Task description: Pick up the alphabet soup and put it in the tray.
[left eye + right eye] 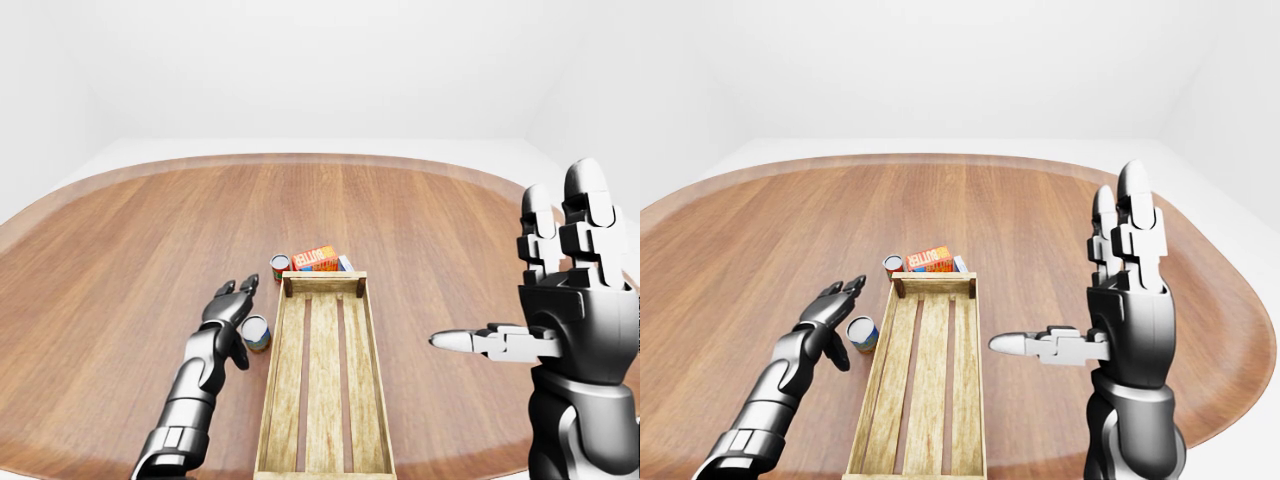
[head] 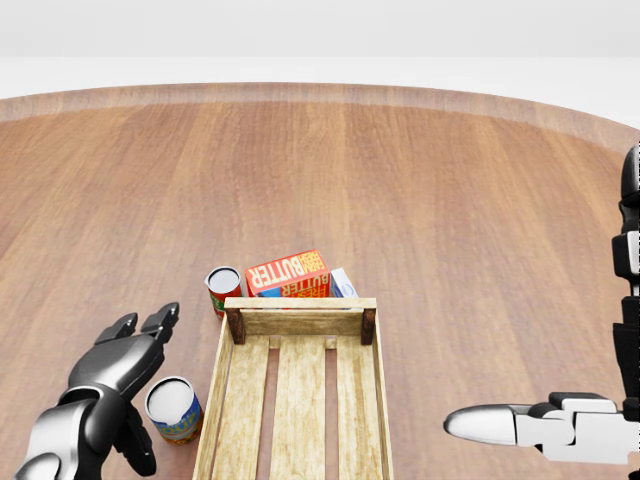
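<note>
Two cans stand on the round wooden table. One with a blue and yellow label is just left of the wooden slatted tray. One with a red label is by the tray's upper left corner. I cannot read which is the alphabet soup. My left hand is open, lying next to the blue and yellow can on its left, fingers pointing up the view and thumb below the can. My right hand is open and empty, raised upright to the right of the tray with the thumb pointing left.
An orange butter box and a small white and blue box lie against the tray's top end. The tray has nothing in it. The table's curved edge runs across the top of the views.
</note>
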